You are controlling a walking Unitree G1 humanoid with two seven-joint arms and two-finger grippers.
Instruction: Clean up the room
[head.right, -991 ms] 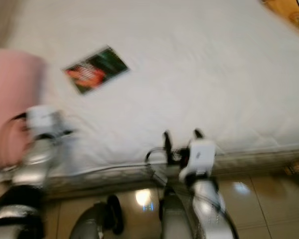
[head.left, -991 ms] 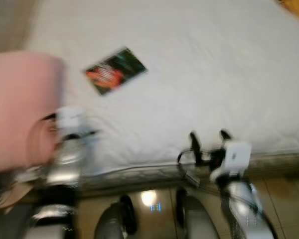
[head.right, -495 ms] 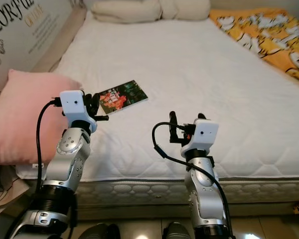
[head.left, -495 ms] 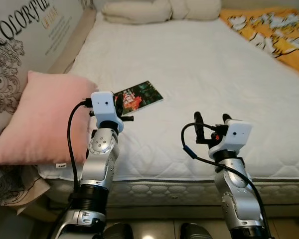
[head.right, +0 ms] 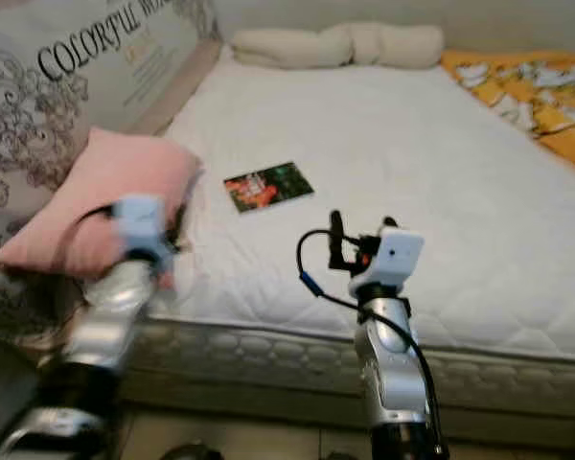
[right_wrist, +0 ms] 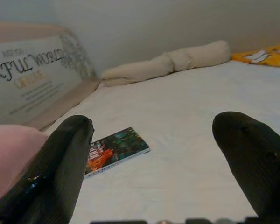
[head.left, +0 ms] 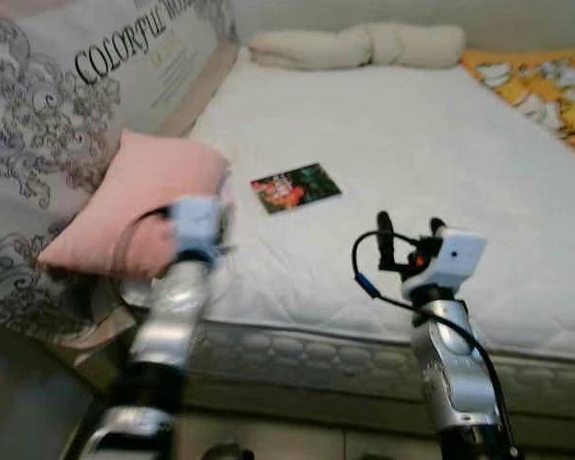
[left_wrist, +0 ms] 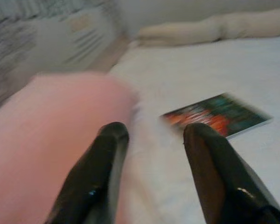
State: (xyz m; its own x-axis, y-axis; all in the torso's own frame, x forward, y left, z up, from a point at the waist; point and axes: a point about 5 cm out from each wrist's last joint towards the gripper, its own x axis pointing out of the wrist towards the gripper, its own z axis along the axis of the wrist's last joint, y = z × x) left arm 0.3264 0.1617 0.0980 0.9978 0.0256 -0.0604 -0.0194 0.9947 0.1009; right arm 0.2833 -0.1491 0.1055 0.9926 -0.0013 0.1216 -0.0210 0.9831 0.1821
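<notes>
1. The book (head.left: 295,187), a thin one with a red and green cover, is lying flat on the white mattress (head.left: 441,144). Nothing is touching it, so as far as I can tell the tidying hasn't really got going yet.

2. Just beside the book, toward the robot's left, there's a pink pillow (head.left: 139,201) hanging half off the mattress edge and leaning on a big printed pillow (head.left: 86,86) with lettering on it. That looks like clutter to deal with too.

3. Way beyond the book, at the head of the mattress, is a long cream bolster (head.left: 359,45). An orange patterned blanket (head.left: 546,86) sits well apart from the book on the robot's right. Both look like they can stay where they are, but that's my guess.

4. Left gripper (left_wrist: 154,154): raised and blurry, nearer the robot than the book and right by the pillow's corner. Its fingers are spread with nothing between them. In the wrist view, one finger lines up with the pillow and the other with the book.

5. Right gripper (head.left: 407,230): held up over the near mattress edge, to the right of the book and clearly apart from it. Its fingers (right_wrist: 60,172) are spread wide and empty.

6. My read is it's lining up on the book or the pillow, and everything is left to do.
</notes>
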